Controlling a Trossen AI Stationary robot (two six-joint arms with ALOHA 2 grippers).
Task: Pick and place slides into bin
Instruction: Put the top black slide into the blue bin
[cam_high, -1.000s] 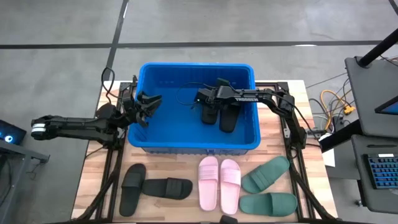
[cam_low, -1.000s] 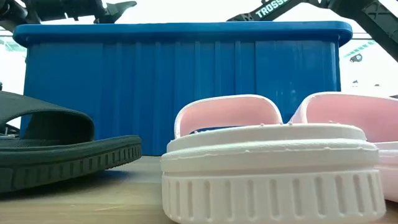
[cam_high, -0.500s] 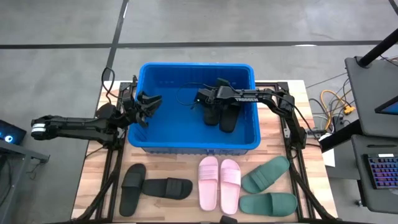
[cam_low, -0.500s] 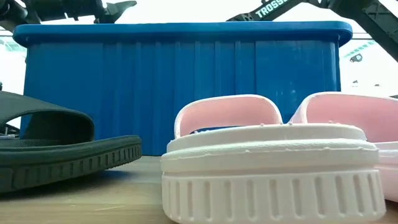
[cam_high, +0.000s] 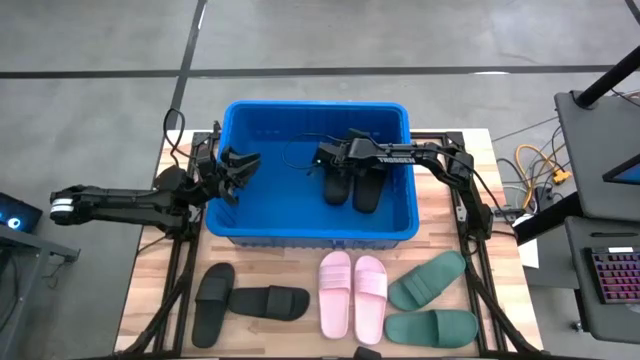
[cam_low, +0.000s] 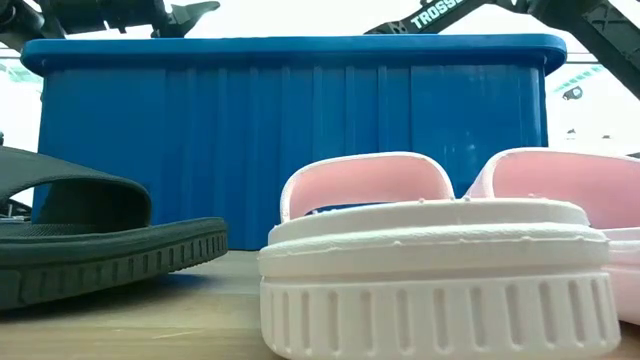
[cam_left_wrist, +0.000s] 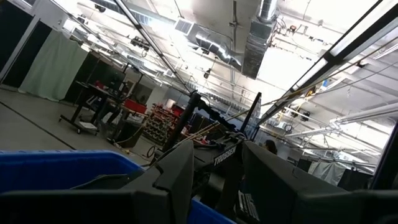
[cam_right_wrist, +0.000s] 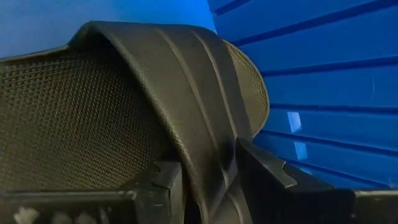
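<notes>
Step in hand, by my judgement: release of a black slide into the bin (cam_high: 228, 170).

Bin: stands on the table (cam_high: 150, 265) at the 12 o'clock half. Two black slides (cam_high: 352, 186) lie side by side inside it, toward its 4 o'clock part.

Right claw (cam_high: 327, 155): reaches over the bin at the 12 o'clock ends of those two slides. In the right wrist view its fingers (cam_right_wrist: 264, 163) stand on either side of the strap of a black slide (cam_right_wrist: 112, 106). Whether they clamp the strap or stand just clear of it I cannot tell.

Left claw (cam_high: 240, 160): hangs over the bin's 9 o'clock wall, fingers apart, nothing between them.

Remaining on the table along the 6 o'clock side: two black slides (cam_high: 245, 298) at 7 o'clock, pink slides (cam_high: 352, 292) at 6 o'clock, green slides (cam_high: 430, 300) at 5 o'clock.

Next move, as judged: the right claw must clear the strap, lift out above the rim, then travel to the nearest pair, probably the green.
</notes>
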